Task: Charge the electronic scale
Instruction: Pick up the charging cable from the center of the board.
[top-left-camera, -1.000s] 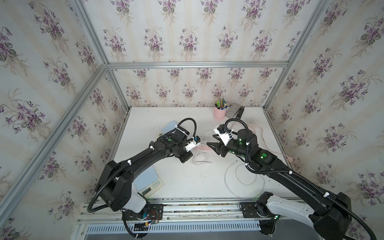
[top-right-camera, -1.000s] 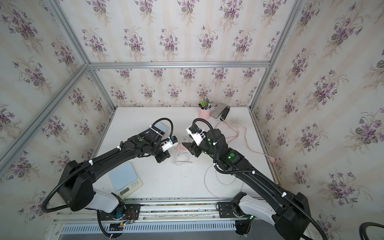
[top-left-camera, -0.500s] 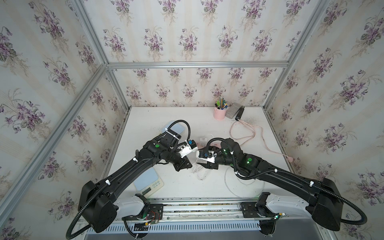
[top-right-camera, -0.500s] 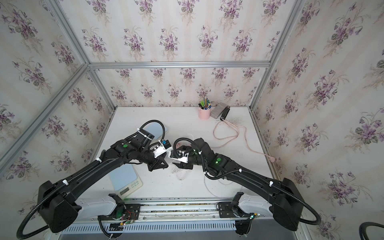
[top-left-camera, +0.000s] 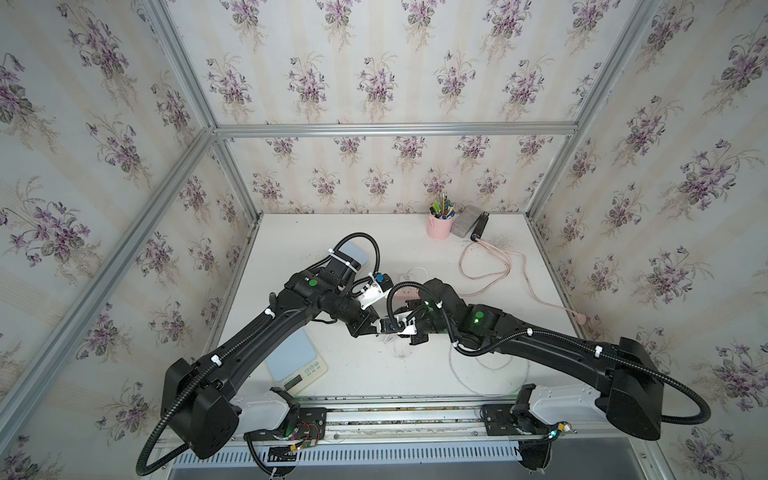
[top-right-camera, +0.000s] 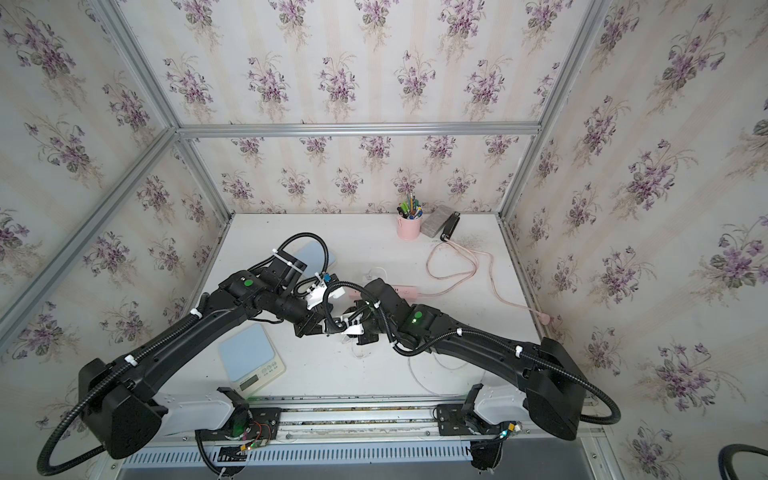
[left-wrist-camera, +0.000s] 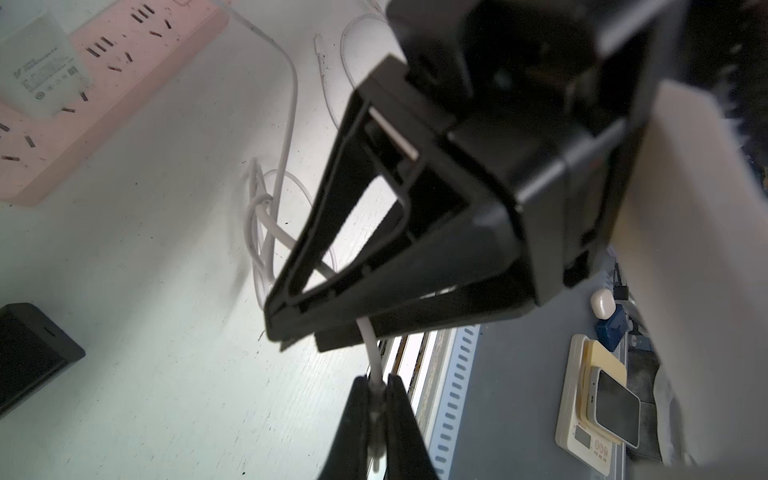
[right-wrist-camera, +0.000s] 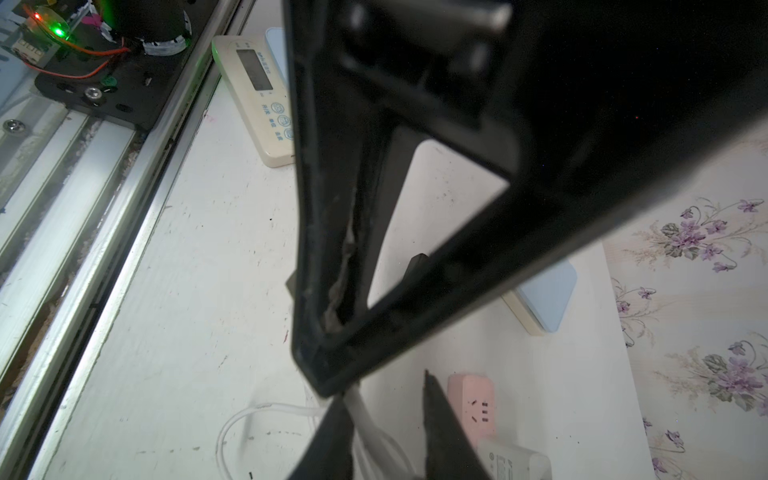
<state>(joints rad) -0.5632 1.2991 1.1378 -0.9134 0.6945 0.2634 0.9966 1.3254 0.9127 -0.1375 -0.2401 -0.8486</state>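
A: Both arms meet over the middle of the table, and the left gripper is clamped tight on the white cable, right at its stiff end piece.

B: And the right gripper?

A: Seen from the left wrist, its fingers are still closing around the same cable, just beside the left's pinch. From its own wrist there's a wide gap between the fingers, so I'd say it doesn't hold the cable yet.

B: Where's the scale?

A: Down by the front rail, on the side of the left arm. Its display end is at the rail, and the long axis runs from there towards mid-table, a little skewed. From the fingers it lies back towards the bases and to the left. That arm is plainly nearer.

B: So the cable end has to swing that way.

A: That's my read. Snag: the left arm crosses above the scale's far edge, and I can't spot the port anywhere.

B: Anything else about?

A: Pink strip with a white adapter just behind the grippers, and the cable's slack looped beneath them. Pen cup is well apart, at the back wall.
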